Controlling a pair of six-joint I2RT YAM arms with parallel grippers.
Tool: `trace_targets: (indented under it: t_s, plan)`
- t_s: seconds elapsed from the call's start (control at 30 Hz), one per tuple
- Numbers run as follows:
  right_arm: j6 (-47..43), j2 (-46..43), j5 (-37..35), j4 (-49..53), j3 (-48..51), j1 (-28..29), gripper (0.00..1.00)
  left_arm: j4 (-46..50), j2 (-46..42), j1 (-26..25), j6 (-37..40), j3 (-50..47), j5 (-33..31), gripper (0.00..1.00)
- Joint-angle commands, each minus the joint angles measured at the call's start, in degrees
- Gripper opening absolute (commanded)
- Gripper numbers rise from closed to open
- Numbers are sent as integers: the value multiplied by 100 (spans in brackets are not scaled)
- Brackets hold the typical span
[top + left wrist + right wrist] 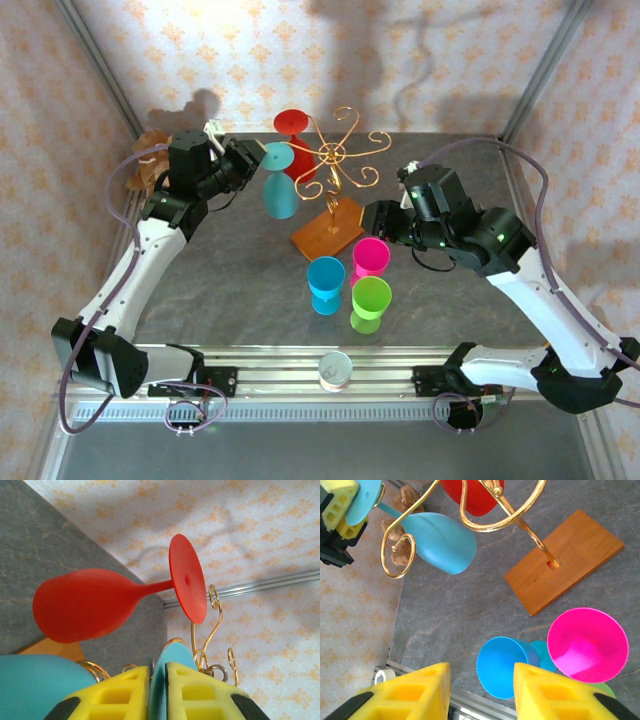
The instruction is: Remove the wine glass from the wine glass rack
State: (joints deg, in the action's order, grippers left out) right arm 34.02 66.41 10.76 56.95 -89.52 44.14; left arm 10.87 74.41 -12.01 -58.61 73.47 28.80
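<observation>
Top external view, left to right: my left hand (254, 158) is pinched on the flat foot of the teal wine glass (280, 193). The glass hangs bowl-down from an arm of the wine glass rack (334, 156) on the table (230, 290), with a red wine glass (292, 128) behind it. My right hand (376, 218) is part open and holds nothing, near the wooden base (330, 232). The teal glass looks like matte plastic or silicone. I judge it light, not brittle and perhaps slightly bendy, so the foot or the stem is the best hold. I can read no brand or writing.
</observation>
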Motion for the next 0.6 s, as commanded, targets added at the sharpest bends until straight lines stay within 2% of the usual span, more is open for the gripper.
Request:
trace_targets:
  t_s: [0.0,0.13,0.33,0.57]
  plan:
    - [66,-103,-39,-123,71,-37,38,-200,-172,-36,25,57,-181,13]
    - [63,-116,-42,-131,71,-29,38,-186,-173,-38,34,71,-173,11]
    - [81,-109,-20,-149,83,-33,38,-241,-158,-32,1,70,-138,0]
    - [105,-109,2,-201,105,-28,38,-309,-163,-35,-247,57,-194,0]
